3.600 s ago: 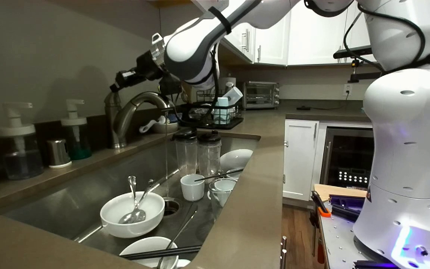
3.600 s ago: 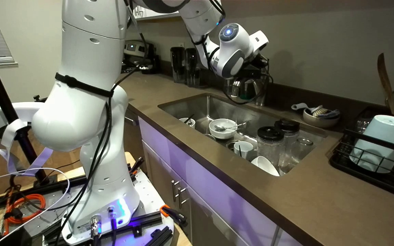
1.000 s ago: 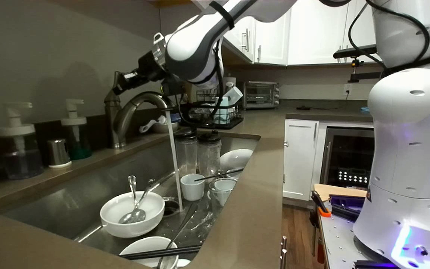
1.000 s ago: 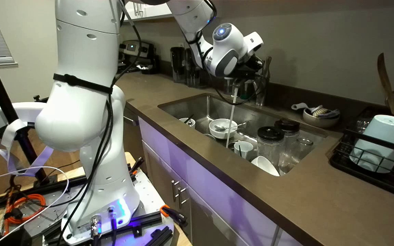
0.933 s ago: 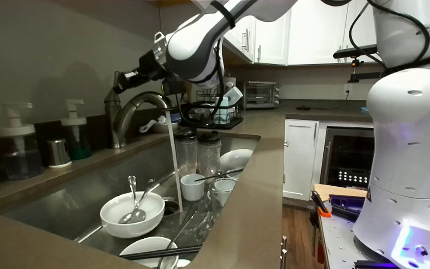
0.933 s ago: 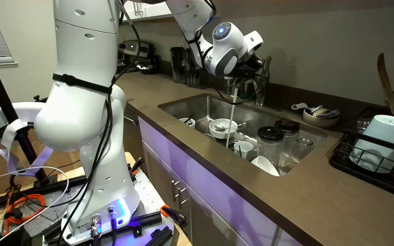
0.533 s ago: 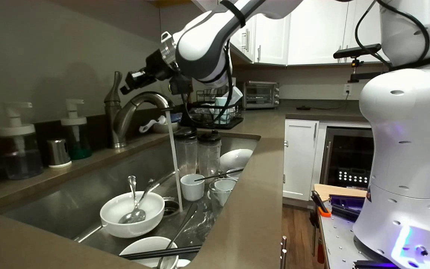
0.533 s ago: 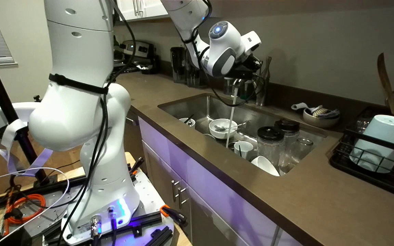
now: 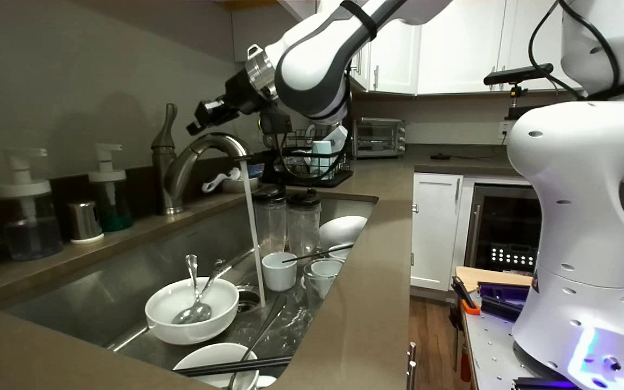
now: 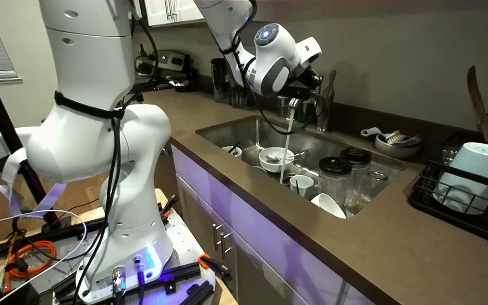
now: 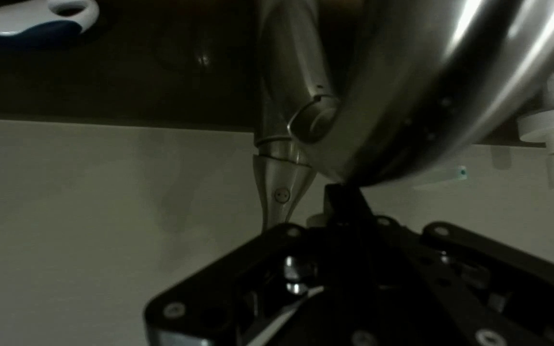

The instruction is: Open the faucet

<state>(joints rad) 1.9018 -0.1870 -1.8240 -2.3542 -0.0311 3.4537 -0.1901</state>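
Observation:
The brushed-metal gooseneck faucet [image 9: 179, 176] stands behind the sink. A thick stream of water [image 9: 252, 233] runs from its spout into the sink, in both exterior views. Its lever handle [image 9: 166, 130] points up, and its upper part [image 10: 331, 84] shows beside my wrist in an exterior view. My gripper [image 9: 194, 128] is apart from the lever, just above the arched spout. In the wrist view the spout [image 11: 421, 86] is large and close, and the lever [image 11: 282, 192] is left of the fingertips [image 11: 344, 192]. The fingers are together with nothing seen between them.
The sink [image 9: 90, 292] holds a white bowl [image 9: 193, 311] with spoons, cups and black-lidded jars [image 9: 304, 222]. Pump-top soap dispensers [image 9: 27, 206] stand left of the faucet. A black dish rack [image 9: 309, 168] stands beyond the sink.
The water has grown from a thin trickle to a thick stream. My gripper has drawn back from the lever towards the robot, and the lever top is uncovered. The lower arm has folded back.

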